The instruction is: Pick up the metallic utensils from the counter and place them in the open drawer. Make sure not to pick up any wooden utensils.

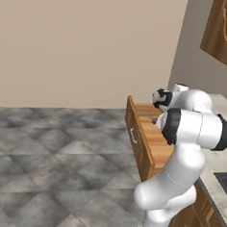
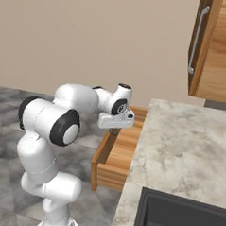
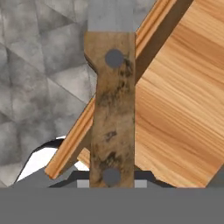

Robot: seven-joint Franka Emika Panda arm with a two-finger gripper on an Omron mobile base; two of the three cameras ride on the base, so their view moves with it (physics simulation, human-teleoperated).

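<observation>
While the knife (image 3: 111,118) hangs pinched by its riveted wooden handle above the open drawer (image 3: 179,109), near its front edge, the gripper (image 2: 115,130) should sink low over the planks before letting go.

No text, label, brand, number or sign can be read anywhere in these views, neither on the drawer (image 2: 116,157), the counter (image 2: 189,143) nor the wall cabinet (image 2: 218,50).
</observation>
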